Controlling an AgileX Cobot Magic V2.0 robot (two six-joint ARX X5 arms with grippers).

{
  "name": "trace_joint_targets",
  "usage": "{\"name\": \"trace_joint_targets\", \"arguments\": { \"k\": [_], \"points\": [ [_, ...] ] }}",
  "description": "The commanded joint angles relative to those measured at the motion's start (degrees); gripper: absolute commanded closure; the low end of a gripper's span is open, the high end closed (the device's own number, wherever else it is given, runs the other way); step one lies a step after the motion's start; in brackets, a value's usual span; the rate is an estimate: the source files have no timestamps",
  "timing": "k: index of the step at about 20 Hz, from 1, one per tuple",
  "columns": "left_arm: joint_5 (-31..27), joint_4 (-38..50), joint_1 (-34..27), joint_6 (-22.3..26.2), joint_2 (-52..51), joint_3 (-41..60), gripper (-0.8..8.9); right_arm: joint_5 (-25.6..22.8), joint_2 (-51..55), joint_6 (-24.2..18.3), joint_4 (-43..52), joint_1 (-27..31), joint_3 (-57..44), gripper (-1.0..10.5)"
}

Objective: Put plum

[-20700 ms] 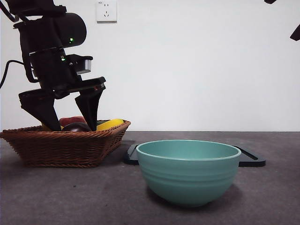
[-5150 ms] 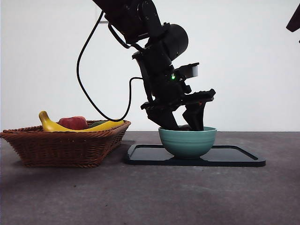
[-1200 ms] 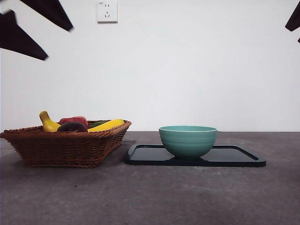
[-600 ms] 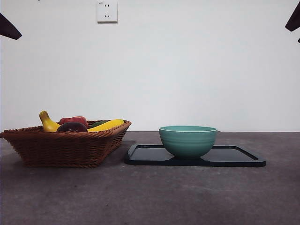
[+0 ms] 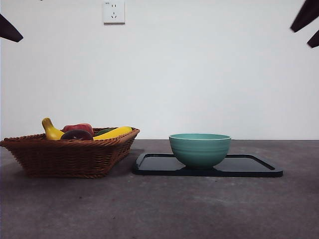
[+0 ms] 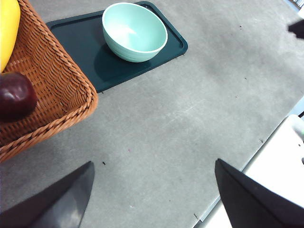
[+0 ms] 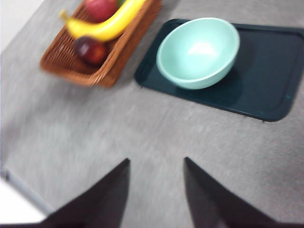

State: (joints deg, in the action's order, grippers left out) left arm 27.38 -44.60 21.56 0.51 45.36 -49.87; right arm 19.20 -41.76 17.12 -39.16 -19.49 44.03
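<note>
While the plum (image 6: 15, 96) lies in the near corner of the wicker basket (image 6: 61, 90), neither gripper touches it. It rests against the basket's woven wall, which keeps the round fruit from rolling. In the front view the plum (image 5: 77, 135) shows only as a dark dome above the basket rim (image 5: 70, 141), beside the red apple-like fruit (image 5: 78, 128) and the banana (image 5: 112, 132).

The left gripper (image 6: 152, 199) hangs high above the bare table (image 6: 161, 128), well apart from the plum, which sits ahead of it and off to one side. Its jaws stand wide apart and hold nothing.

The right gripper (image 7: 156, 194) is likewise raised, well clear of the basket (image 7: 102, 57) and the plum (image 7: 89, 50). Its jaws stand parted with nothing between them. That view is slightly blurred.

The light green bowl (image 5: 200, 149) stands upright on the dark tray (image 5: 249, 169), just beside the basket. Its interior (image 6: 134, 31) is empty.

Judgement: if the bowl is the destination, the plum is not yet delivered. The left arm appears parked and the right one is moving, both clear of the workspace.
</note>
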Motion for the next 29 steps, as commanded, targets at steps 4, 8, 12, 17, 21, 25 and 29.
{"name": "trace_joint_targets", "arguments": {
  "k": [4, 8, 12, 17, 21, 25, 29],
  "points": [
    [0.37, 0.48, 0.26, -0.11, 0.35, -1.09, 4.08, -1.33, -17.0, 2.51, 4.76, 1.68, 9.77, 6.7],
    [0.35, 0.48, 0.26, -0.09, 0.35, -1.09, 4.08, -2.82, -32.3, -0.72, 4.46, 2.99, 20.15, 6.7],
    [0.35, 0.48, 0.26, -0.09, 0.35, -1.09, 4.08, -3.08, -44.94, -2.86, 4.2, 3.19, 29.0, 6.7],
    [0.35, 0.48, 0.26, 0.11, 0.35, -1.09, 4.08, -3.21, -56.02, -3.91, 4.87, 3.19, 34.25, 6.7],
    [0.35, 0.48, 0.26, 0.09, 0.35, -1.09, 4.08, -3.76, -61.9, -4.17, 6.19, 3.13, 34.47, 6.7],
    [0.35, 0.48, 0.26, 0.09, 0.35, -1.09, 4.08, -5.01, -65.85, -4.42, 6.97, 2.8, 34.45, 7.2],
    [0.35, 0.48, 0.26, 0.09, 0.35, -1.09, 4.08, -5.77, -66.84, -6.34, 7.48, 2.64, 34.45, 9.4]
  ]
}}
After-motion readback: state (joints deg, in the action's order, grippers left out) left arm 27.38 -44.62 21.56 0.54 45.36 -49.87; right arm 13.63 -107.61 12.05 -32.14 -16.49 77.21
